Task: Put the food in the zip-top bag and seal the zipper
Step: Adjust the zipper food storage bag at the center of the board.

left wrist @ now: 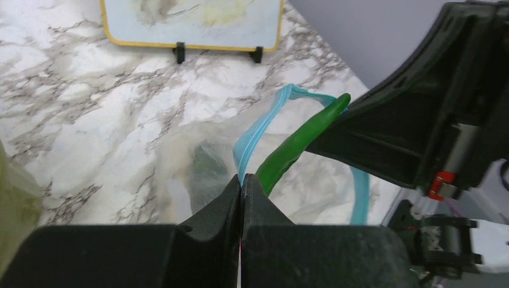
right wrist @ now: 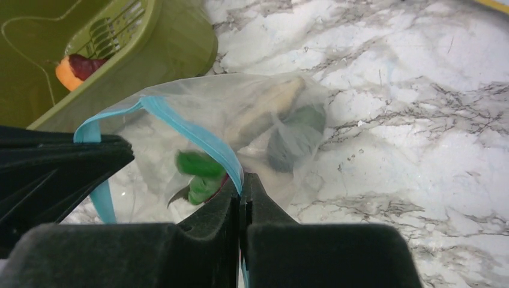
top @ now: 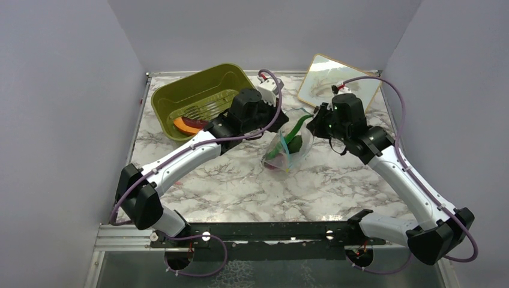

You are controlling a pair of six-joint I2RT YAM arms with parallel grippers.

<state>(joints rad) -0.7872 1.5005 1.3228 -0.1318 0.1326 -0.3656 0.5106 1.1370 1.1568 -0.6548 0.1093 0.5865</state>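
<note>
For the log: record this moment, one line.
left gripper shut on zipper | right gripper shut on zipper | zip-top bag unsealed

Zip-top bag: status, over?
Both shut on zipper: left gripper, right gripper. Mouth of zip-top bag open. Long green vegetable pokes out of the mouth, likely blocks sealing; hot-dog piece in olive tub.
</note>
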